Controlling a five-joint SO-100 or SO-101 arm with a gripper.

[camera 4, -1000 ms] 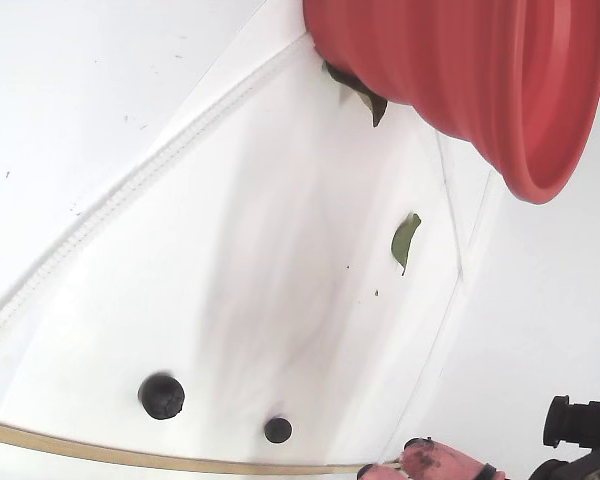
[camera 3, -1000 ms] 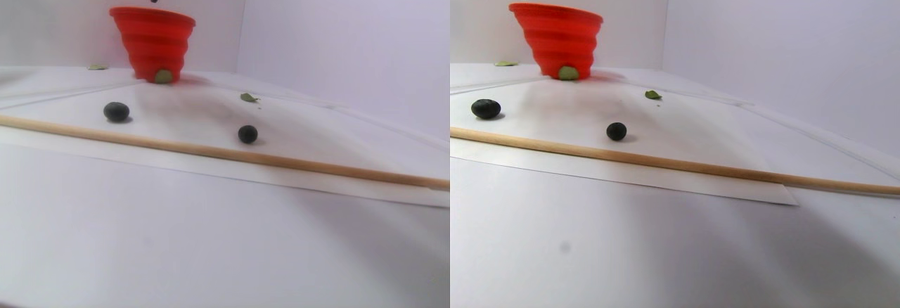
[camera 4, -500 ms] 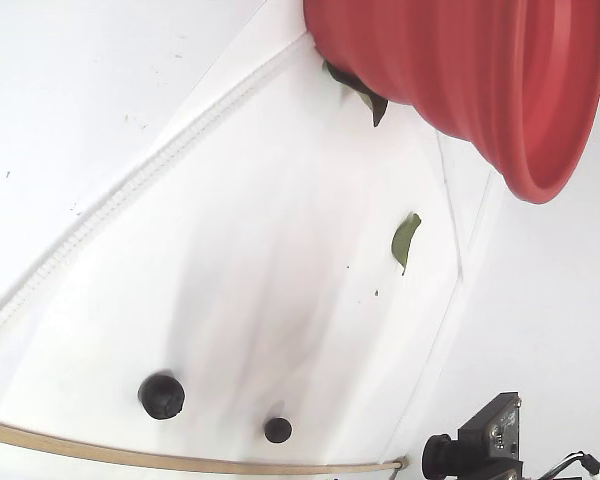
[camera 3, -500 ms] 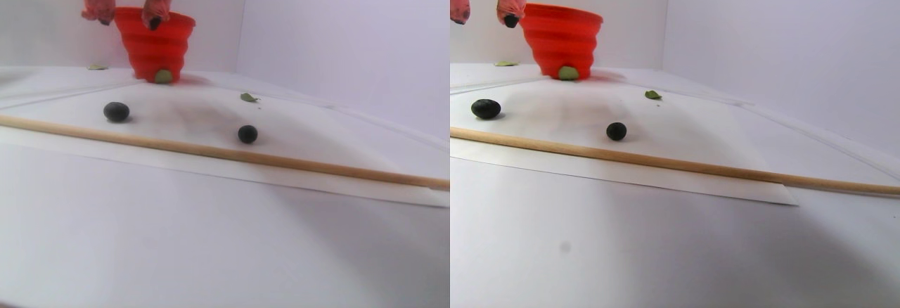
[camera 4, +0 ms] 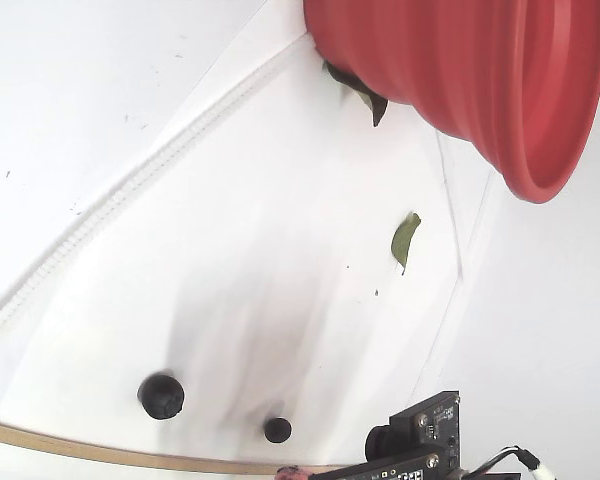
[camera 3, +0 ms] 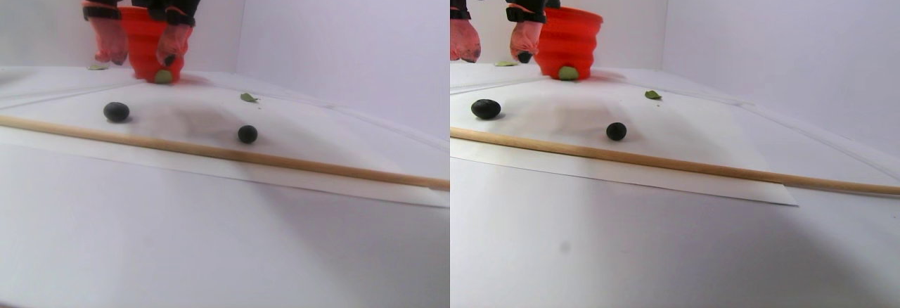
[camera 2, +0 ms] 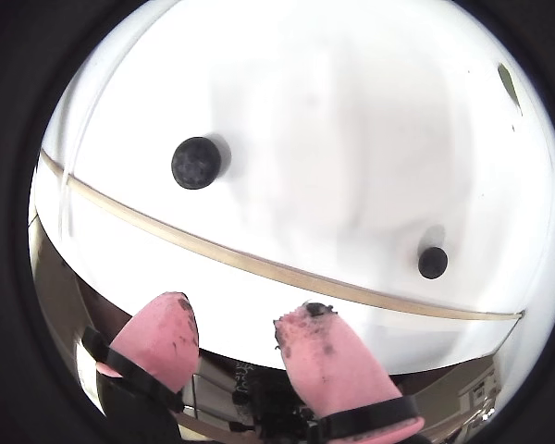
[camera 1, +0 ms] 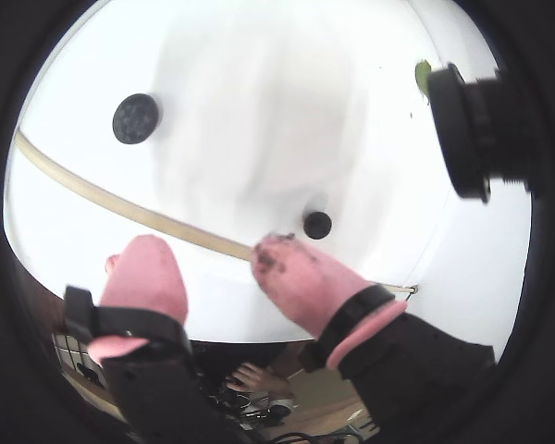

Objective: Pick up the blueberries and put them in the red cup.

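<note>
Blueberries lie on the white sheet: the big berry (camera 2: 196,163) far left, well beyond the stick (camera 2: 259,267); the small berry (camera 2: 433,263) right, nearer the gripper (camera 2: 231,324), whose pink fingers stand apart, empty. Red cup (camera 4: 480,80) sits farther back.

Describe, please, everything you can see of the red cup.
The red cup looks like matte plastic, with stepped, ridged sides and a thick rolled rim. It widens toward the top. In the stereo pair view it stands upright at the back of the white surface, partly hidden behind the arm. A green leaf lies against its base. Its inside is partly visible.
</note>
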